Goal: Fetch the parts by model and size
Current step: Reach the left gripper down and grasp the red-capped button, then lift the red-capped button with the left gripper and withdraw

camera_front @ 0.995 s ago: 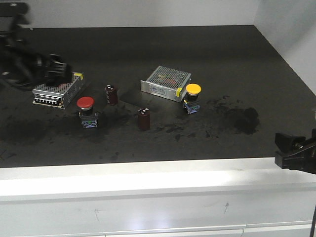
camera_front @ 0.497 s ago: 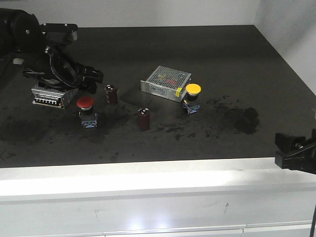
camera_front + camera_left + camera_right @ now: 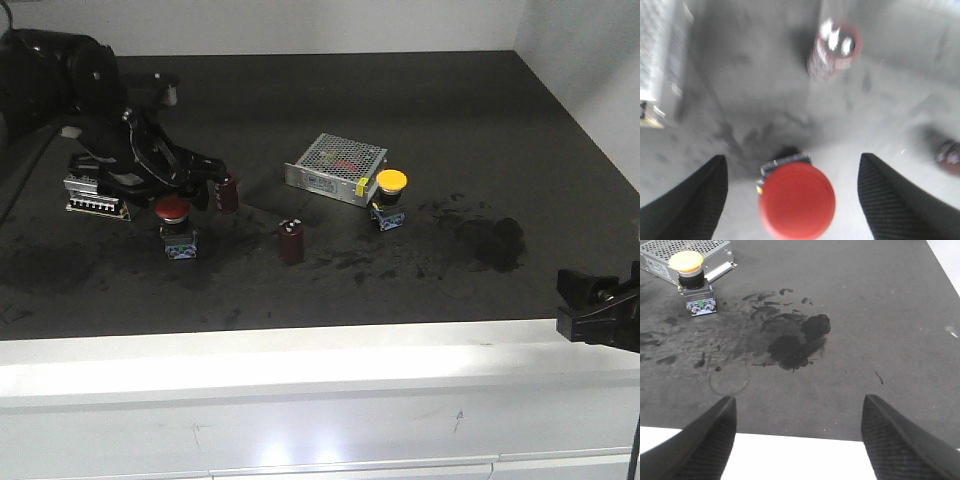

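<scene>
Fingers of the left gripper (image 3: 792, 200): spread wide, one on each side of the red-capped switch (image 3: 796, 205), neither touching it
Fingers of the right gripper (image 3: 797, 440): apart and holding nothing, over the front edge of the black mat (image 3: 865, 300)
Red-capped switch: upright, between the left perforated box (image 3: 95, 190) and two brown cylinders (image 3: 291, 241)
Yellow-capped switch (image 3: 692, 282): upright, just in front of the second perforated box (image 3: 690, 247), well apart from the right fingers
Writing: yellow stickers on both boxes and a green mark on the yellow switch's base, all too small to read
Left wrist view only: the red cap from above, blurred
Right wrist view only: a dark smudge (image 3: 797, 342) up close
Front view only: both switches and both arms together
</scene>
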Controlling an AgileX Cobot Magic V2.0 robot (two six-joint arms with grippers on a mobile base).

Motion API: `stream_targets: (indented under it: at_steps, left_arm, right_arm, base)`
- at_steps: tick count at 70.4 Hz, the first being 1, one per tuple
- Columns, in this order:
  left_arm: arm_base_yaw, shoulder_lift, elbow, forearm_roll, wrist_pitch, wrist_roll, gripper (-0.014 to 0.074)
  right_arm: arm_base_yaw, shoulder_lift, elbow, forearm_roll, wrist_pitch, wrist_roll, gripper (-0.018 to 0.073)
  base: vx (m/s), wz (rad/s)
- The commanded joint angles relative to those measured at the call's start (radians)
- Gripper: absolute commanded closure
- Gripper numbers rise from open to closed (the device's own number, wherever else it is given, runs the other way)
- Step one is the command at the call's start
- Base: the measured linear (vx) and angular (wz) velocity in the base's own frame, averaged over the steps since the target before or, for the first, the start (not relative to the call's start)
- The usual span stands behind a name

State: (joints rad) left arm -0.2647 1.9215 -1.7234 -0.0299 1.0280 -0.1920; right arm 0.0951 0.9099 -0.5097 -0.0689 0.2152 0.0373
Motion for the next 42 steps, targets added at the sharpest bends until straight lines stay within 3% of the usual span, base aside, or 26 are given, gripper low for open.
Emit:
stream_targets:
  at_steps: [1,15,21,28,42]
  left_arm:
    - [-0.004,-0.034,-0.032,-0.001,-0.017,-0.025,0.0074]
    - [-0.004,-0.009,-0.032,-0.002,-0.003,-0.037,0.0083]
    - [-0.004,-0.003,-0.032,-0.002,0.005,-0.045,0.0127]
    - [-0.004,-0.003,-0.032,-0.002,0.003,-0.059,0.0229]
    - [-0.004,-0.01,-0.032,-0.002,0.006,-0.058,0.0545]
  right_arm:
    - [0.0,-0.005,-0.033,-0.01,-0.065,-0.006,0.0052]
    - [0.0,-0.005,-0.033,-0.01,-0.065,-0.006,0.0052]
    - [0.0,-0.005,-0.033,-0.01,-0.065,-0.006,0.0052]
    - [0.0,-0.005,-0.033,-0.01,-0.065,-0.006,0.0052]
    - [0.0,-0.005,-0.033,-0.01,-0.065,-0.006,0.0052]
  base:
    - [0.0,0.0]
    - [0.0,0.0]
    - [0.0,0.0]
    - [0.0,0.0]
    - [0.0,0.0]
